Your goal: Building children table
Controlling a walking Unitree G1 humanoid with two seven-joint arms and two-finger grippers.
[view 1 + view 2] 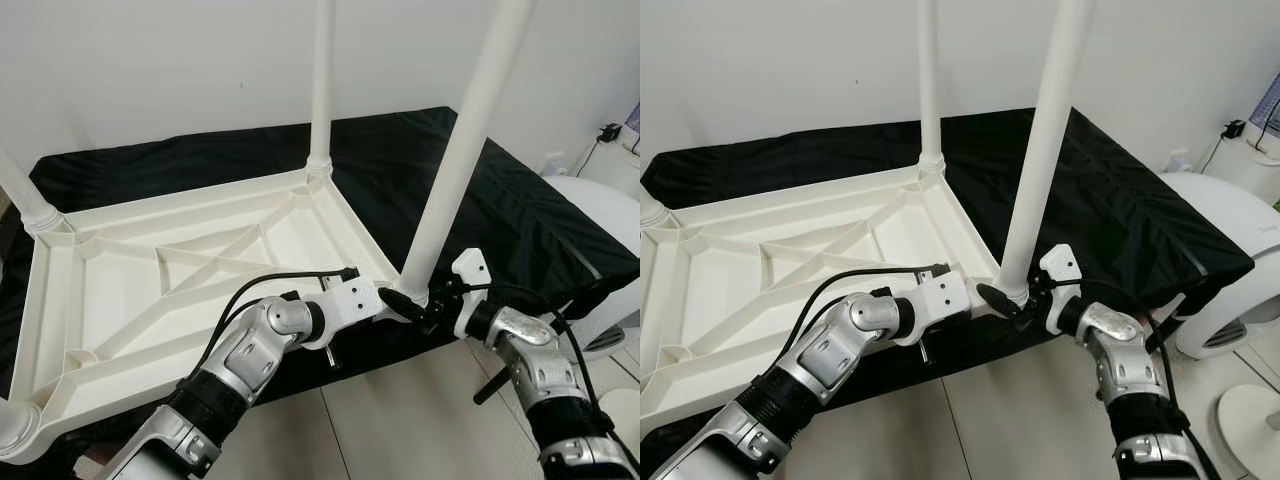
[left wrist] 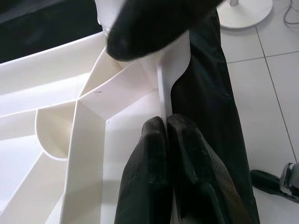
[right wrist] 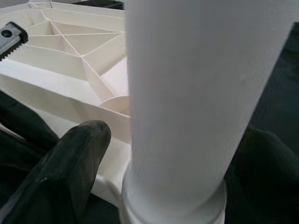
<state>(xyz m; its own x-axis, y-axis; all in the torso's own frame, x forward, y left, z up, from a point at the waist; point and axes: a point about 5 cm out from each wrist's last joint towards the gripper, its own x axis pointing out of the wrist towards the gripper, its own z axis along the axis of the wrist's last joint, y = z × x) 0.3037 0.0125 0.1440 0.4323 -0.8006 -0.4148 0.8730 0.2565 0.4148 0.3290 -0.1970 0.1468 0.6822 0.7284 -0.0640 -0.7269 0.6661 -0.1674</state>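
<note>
1. Nearest of all, the right claw point(image 1: 1015, 297) has its two black fingers point(image 3: 70, 168) on either side of the white round plastic table leg point(image 1: 1040, 150), low down by its collar, but it is not gripping that leg.
2. Just beside it, the left claw point(image 2: 166, 140) has its two black fingers pressed together over the thin side wall of the white ribbed plastic children's table top point(image 1: 190, 270), clamped on that rim close to the same corner.
3. That leg stands upright in the near right corner socket of the upside-down table top, leaning slightly.
4. A second white round leg point(image 1: 322, 80) stands upright in the far right corner socket.
5. At the far left corner a third white leg point(image 1: 22, 195) rises from its socket, and a white rounded socket piece point(image 1: 15, 430) sits at the near left corner.
6. Diagonal ribs cross the underside of the table top, which lies flat on the black cloth-covered tabletop point(image 1: 520, 210).
7. Beyond the right edge of the cloth stands a white rounded appliance point(image 1: 1230, 260) on the pale tiled floor point(image 1: 1020, 420).
8. A white wall point(image 1: 150, 70) runs behind the whole scene.
</note>
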